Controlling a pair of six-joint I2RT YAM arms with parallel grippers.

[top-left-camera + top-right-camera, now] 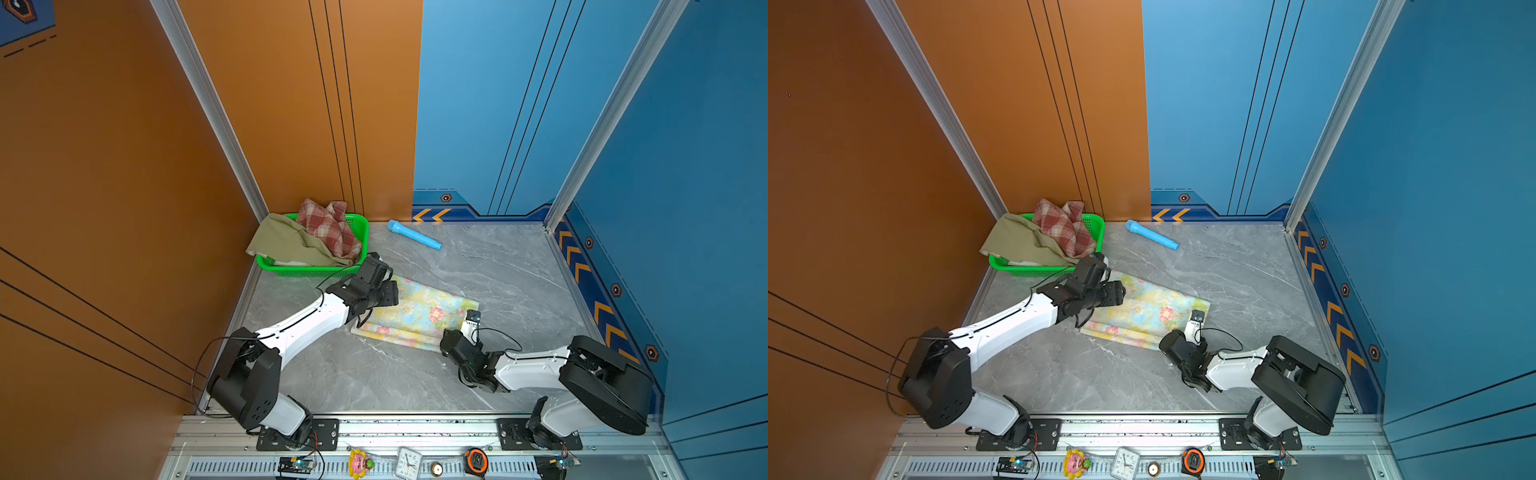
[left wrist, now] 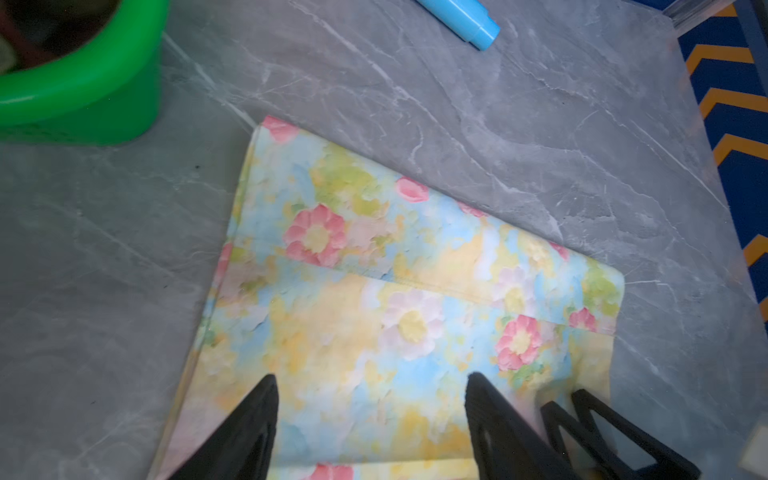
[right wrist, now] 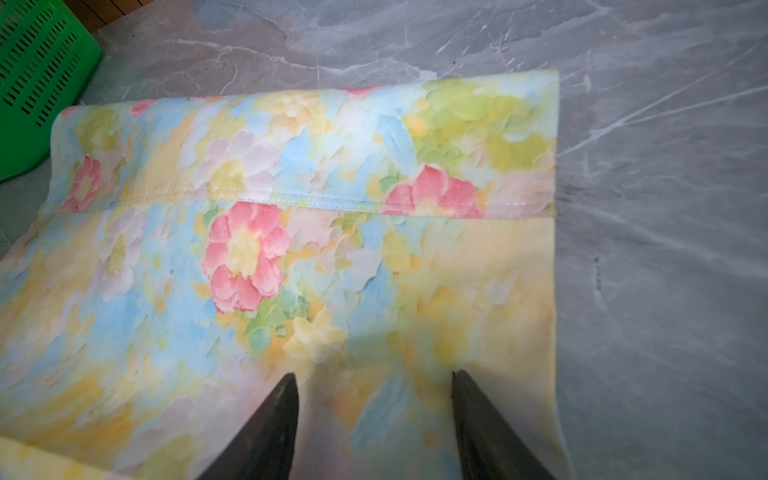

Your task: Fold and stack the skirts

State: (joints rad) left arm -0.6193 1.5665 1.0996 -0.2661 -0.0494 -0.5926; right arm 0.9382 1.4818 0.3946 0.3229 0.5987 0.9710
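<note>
The pastel floral skirt lies folded flat on the grey marble table, a hem seam crossing its top layer. My left gripper hovers over its end nearest the basket, open, nothing between the fingers. My right gripper is over the opposite end, also open and empty. The red-and-cream plaid skirt and the olive-green skirt sit crumpled in the basket.
The green mesh basket stands in the back left corner, close behind the left gripper. A light-blue tube lies near the back wall. Walls enclose the table on three sides.
</note>
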